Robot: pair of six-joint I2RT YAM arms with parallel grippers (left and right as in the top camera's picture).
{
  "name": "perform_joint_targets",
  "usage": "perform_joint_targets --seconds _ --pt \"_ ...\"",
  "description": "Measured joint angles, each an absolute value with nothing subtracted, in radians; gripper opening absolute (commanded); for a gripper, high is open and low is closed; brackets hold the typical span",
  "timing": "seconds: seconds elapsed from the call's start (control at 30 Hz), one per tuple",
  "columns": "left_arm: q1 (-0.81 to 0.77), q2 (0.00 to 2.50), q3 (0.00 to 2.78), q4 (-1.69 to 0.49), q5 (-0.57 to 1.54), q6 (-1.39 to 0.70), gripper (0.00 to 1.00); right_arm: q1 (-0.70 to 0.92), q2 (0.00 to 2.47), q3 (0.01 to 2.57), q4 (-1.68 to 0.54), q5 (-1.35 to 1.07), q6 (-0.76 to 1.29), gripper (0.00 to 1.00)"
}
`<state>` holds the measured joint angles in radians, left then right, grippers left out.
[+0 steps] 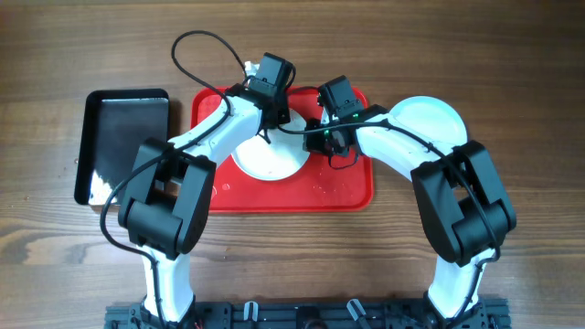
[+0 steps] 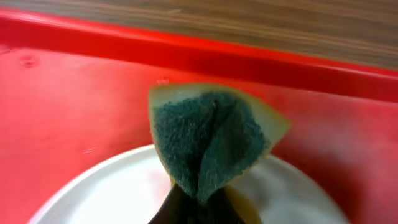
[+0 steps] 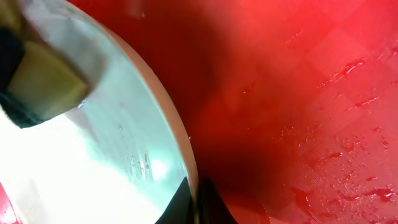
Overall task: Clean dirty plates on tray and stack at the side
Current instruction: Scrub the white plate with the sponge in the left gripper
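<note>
Holding a green-and-yellow sponge (image 2: 211,143), the left hand (image 2: 189,210) is pinched tight on it, scrubby side bunched up, right over the far edge of the white plate (image 1: 265,160). That plate sits around the middle of the red tray (image 1: 352,192). The right hand (image 3: 196,202) is clamped on the plate's rim, one finger each side, over the tray's right half. Wet reddish streaks (image 3: 348,68) show on the tray floor beside it. Another plate (image 1: 430,119) lies off the tray on the worktop (image 1: 530,82), just past its right end. A black tray (image 1: 123,137) sits off the red tray's left end.
</note>
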<state>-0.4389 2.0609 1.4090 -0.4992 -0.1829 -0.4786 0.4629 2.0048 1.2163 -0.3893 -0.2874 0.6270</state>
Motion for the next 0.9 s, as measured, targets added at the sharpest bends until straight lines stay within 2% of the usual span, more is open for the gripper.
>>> perform_joint_targets --seconds 0.17,0.23,0.37,0.47,0.57,0.67,0.9 --pt "-0.44 2.061 1.415 -0.621 -0.272 -0.509 0.04 0.465 2.005 1.216 -0.389 -0.288 0.626 0.04" --pt "-0.44 2.058 1.427 -0.748 -0.282 -0.516 0.04 0.467 2.005 1.216 -0.39 -0.288 0.622 0.04" --pt "-0.439 2.055 1.431 -0.982 -0.241 -0.522 0.04 0.469 2.005 1.216 -0.391 -0.288 0.612 0.04" --pt "-0.437 2.055 1.427 -1.052 -0.173 -0.51 0.04 0.469 2.005 1.216 -0.392 -0.291 0.606 0.04" --pt "-0.433 2.054 1.427 -1.053 -0.03 -0.431 0.04 0.468 2.005 1.216 -0.392 -0.294 0.603 0.04" --pt "-0.429 2.051 1.424 -0.959 0.157 -0.379 0.04 0.448 2.005 1.197 -0.344 -0.337 0.596 0.04" --pt "-0.432 2.051 1.405 -0.834 0.342 -0.381 0.04 0.37 2.005 1.128 -0.234 -0.5 0.578 0.04"
